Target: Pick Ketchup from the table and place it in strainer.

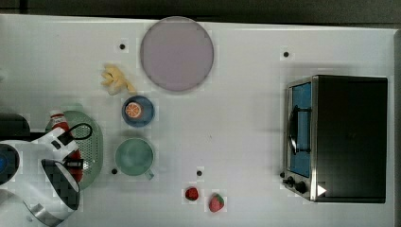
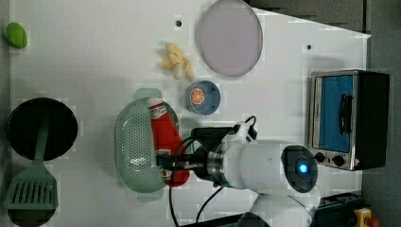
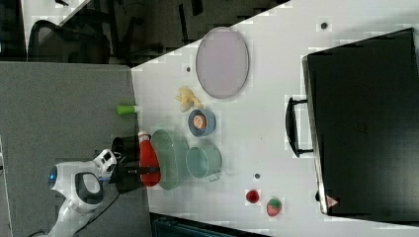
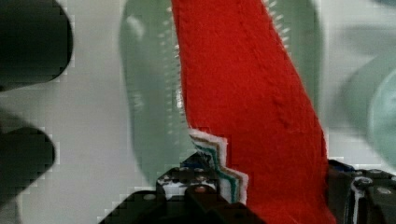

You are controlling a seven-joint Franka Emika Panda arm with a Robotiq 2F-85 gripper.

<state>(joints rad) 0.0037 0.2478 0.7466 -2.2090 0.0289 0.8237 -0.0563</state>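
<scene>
White desk (image 1: 246,142) carried everything. Strainer (image 2: 135,151) sat near the arm, beside the teal cup (image 1: 135,157). Ketchup (image 2: 165,137) hung over the strainer, cap pointing away from the arm. Jaws (image 2: 166,163) clenched on its base end, probably for a clean drop.

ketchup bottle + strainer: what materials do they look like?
Ketchup: looks like soft knitted or plush fabric, not hard plastic; the wrist view shows a ribbed, fuzzy red surface and a stitched striped label edge. Matte, no gloss. It is held in the hand.
Strainer: likely moulded plastic; pale green, smooth with a slight sheen, and a regular grid of small holes in the bottom.
</scene>
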